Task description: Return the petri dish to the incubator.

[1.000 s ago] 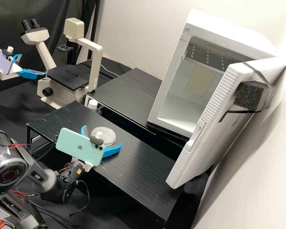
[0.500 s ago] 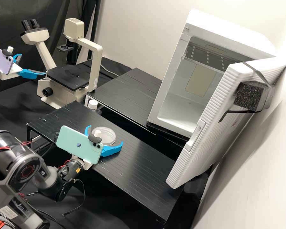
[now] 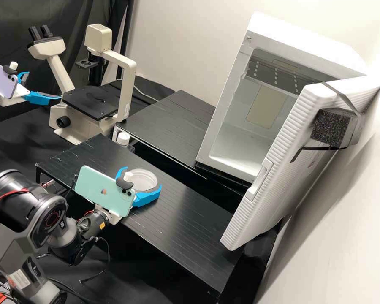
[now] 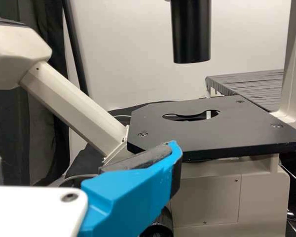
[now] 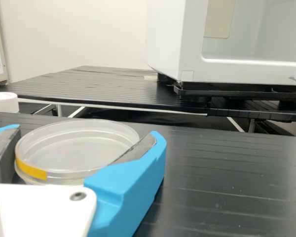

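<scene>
Your right gripper (image 3: 142, 178) – closed on the petri dish (image 3: 144, 184).
Dish and fingers are over the near stand (image 3: 198, 228); beyond lie a capped bottle (image 3: 123, 138), the far stand (image 3: 169, 126) and the incubator (image 3: 316, 55) – its open door (image 3: 283, 194) standing rightward. Your left gripper (image 3: 44, 85), fingers apart, is beside the microscope (image 3: 61, 76).

Bright light, probably from overhead, washes the pale walls (image 3: 346, 232); the incubator door (image 3: 278, 164) throws a soft shadow. Dull glare greys the black surface (image 5: 227, 187), and the curtain (image 3: 29, 17) is dim.
</scene>
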